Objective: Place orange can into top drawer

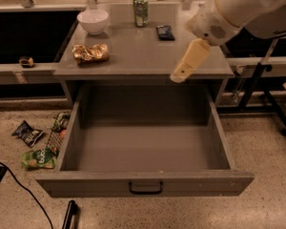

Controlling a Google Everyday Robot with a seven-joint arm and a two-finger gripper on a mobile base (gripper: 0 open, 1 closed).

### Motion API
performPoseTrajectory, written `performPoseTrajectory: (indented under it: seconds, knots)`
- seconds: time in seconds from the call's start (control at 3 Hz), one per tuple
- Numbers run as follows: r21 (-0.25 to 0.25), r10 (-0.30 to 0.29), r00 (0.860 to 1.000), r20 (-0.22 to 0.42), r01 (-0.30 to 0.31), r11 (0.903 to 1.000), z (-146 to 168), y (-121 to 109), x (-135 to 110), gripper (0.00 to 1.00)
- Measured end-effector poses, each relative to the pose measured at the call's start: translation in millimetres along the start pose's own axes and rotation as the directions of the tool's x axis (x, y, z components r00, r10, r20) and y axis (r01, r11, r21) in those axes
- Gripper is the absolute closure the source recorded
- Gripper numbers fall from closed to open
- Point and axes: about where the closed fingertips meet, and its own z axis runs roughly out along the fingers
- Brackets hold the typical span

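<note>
The orange can (90, 53), crumpled and shiny copper-orange, lies on its side on the left part of the grey cabinet top (143, 56). The top drawer (145, 181) is pulled wide open below, with nothing in it, and its black handle is at the front. My gripper (180, 74) hangs from the white arm at the upper right. It points down-left over the front right part of the cabinet top, well to the right of the can, and holds nothing that I can see.
A white bowl (93, 20), a tall green can (140, 10) and a small dark packet (165, 32) stand at the back of the cabinet top. Snack bags (38, 144) litter the floor left of the drawer. A black stand (262, 87) is at the right.
</note>
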Motion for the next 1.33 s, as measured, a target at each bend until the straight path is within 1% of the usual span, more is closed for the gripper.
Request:
performPoseTrajectory:
  seconds: [0.33, 0.67, 1.0, 1.33]
  knots:
    - [-0.046, 0.016, 0.999, 0.045, -0.014, 0.9988, 35, -12, -33, 0.0]
    - [-0.1, 0.013, 0.994, 0.105, -0.002, 0.995, 70, -19, -67, 0.0]
    - [-0.147, -0.007, 0.987, 0.163, 0.031, 0.9886, 106, -25, -95, 0.0]
    - [-0.147, -0.024, 0.986, 0.164, 0.049, 0.9879, 119, -31, -106, 0.0]
